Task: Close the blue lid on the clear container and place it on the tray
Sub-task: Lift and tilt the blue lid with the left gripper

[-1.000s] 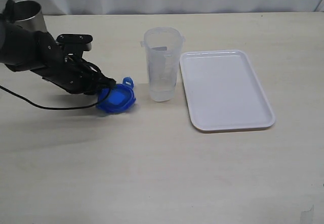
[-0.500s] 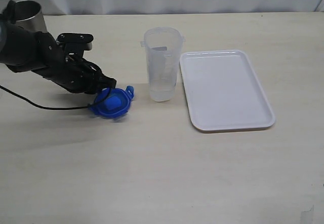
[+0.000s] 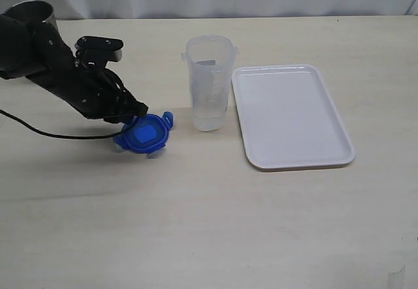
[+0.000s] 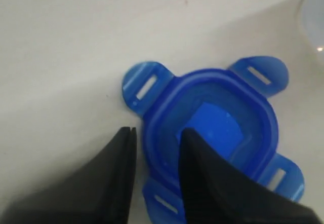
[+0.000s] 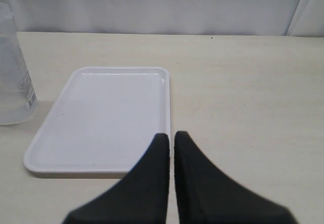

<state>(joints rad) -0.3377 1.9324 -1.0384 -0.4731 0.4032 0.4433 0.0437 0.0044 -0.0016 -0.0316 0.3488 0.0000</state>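
Observation:
The blue lid (image 3: 145,134) lies on the table, left of the clear container (image 3: 209,83), which stands upright and uncovered. My left gripper (image 3: 134,123) is part open just above the lid, holding nothing. In the left wrist view the blue lid (image 4: 212,127) shows its snap tabs spread out, with my left gripper (image 4: 157,135) part open over its near edge. The white tray (image 3: 290,116) lies right of the container, with nothing on it. My right gripper (image 5: 172,135) is shut on nothing, near the tray (image 5: 101,112); the container (image 5: 12,77) shows at that view's edge.
A grey steel cup (image 3: 36,9) stands at the back left, partly hidden behind my left arm. A black cable (image 3: 59,134) trails from that arm across the table. A pale curtain closes off the far edge of the table.
The left gripper has shifted the blue lid slightly left and toward the front, and the lid has turned to lie flatter. The container, tray and right gripper have stayed put.

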